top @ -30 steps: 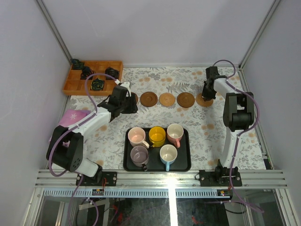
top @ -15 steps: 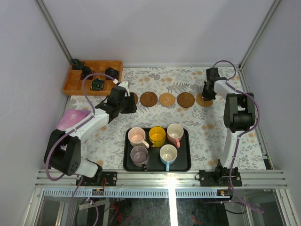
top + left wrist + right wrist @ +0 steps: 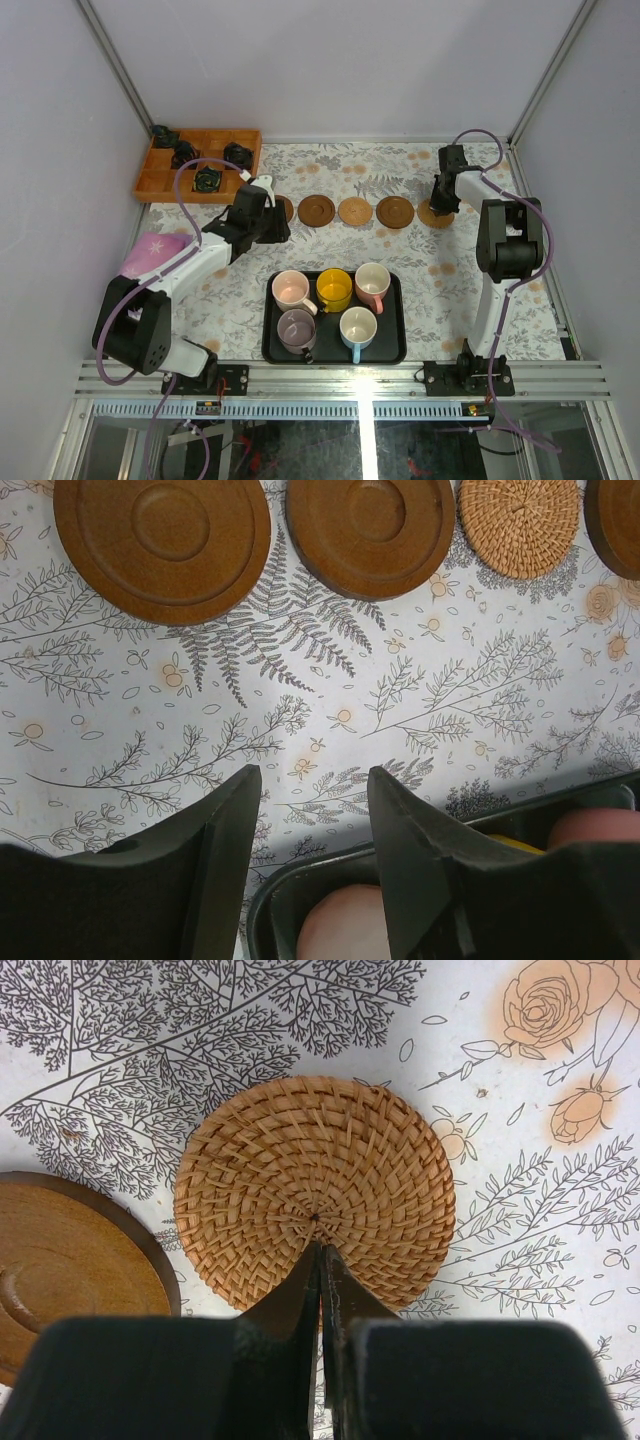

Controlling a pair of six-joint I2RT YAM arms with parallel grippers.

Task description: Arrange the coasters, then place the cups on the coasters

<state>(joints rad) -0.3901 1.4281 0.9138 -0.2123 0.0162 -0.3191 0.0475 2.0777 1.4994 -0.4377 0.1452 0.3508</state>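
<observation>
Five coasters (image 3: 355,211) lie in a row across the far half of the flowered table (image 3: 450,270) and look fairly even from above. The five cups (image 3: 334,289) are packed on the black tray (image 3: 392,346) nearer the bases, none on a coaster yet. The right gripper (image 3: 320,1248) has its fingers pinched fully together and holds nothing. Its tips are over the centre of the woven coaster (image 3: 315,1195) at the right end of the row; we cannot tell whether they press the weave. The left gripper (image 3: 314,780) has its jaws part-way apart and empty, above bare cloth between the row and the tray rim, with the pale pink cup (image 3: 340,935) just below it in its own view. We judge the step in hand to be trimming the row with a push-and-slide on that end disc. To do it well we would bear down lightly, only enough for the tips to catch the weave, and slide slowly along the line of the row, since a woven disc may snag or tip under a hard push. Mind the wooden coaster (image 3: 70,1260) just beside it: leave a gap like the others, no overlap. Lift straight up to release, so the disc is not dragged. The cups are crowded, so each pick wants a straight descent.
</observation>
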